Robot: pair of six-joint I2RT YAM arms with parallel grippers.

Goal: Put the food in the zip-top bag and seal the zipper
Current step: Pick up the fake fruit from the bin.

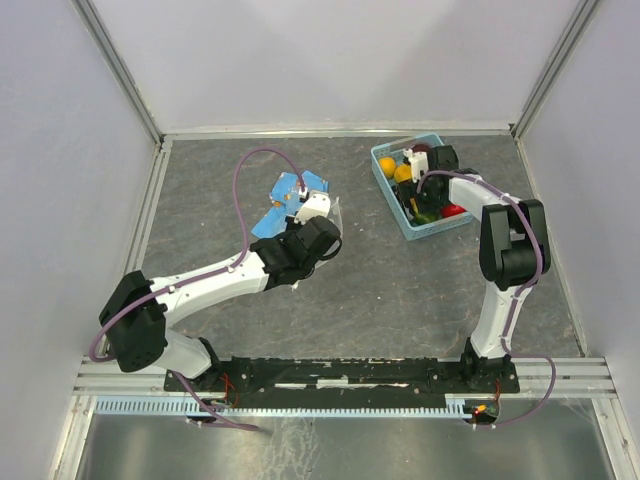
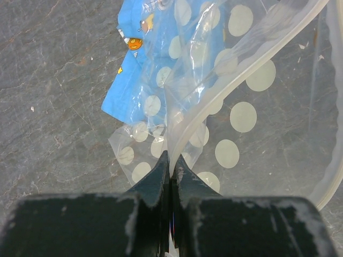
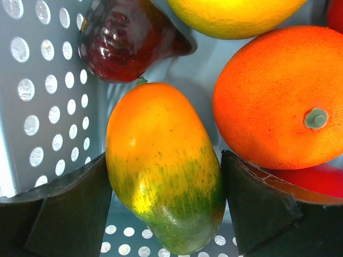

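While left gripper (image 2: pixel 170 160) clamps the zip-top bag (image 2: pixel 241 118), right gripper (image 3: pixel 165 160) gapes astride the green-orange fruit (image 3: pixel 155 123) in the basket (image 3: pixel 48 80). I should close slowly, centred.

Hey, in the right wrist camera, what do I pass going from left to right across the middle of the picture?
perforated basket wall → green-orange fruit → orange fruit
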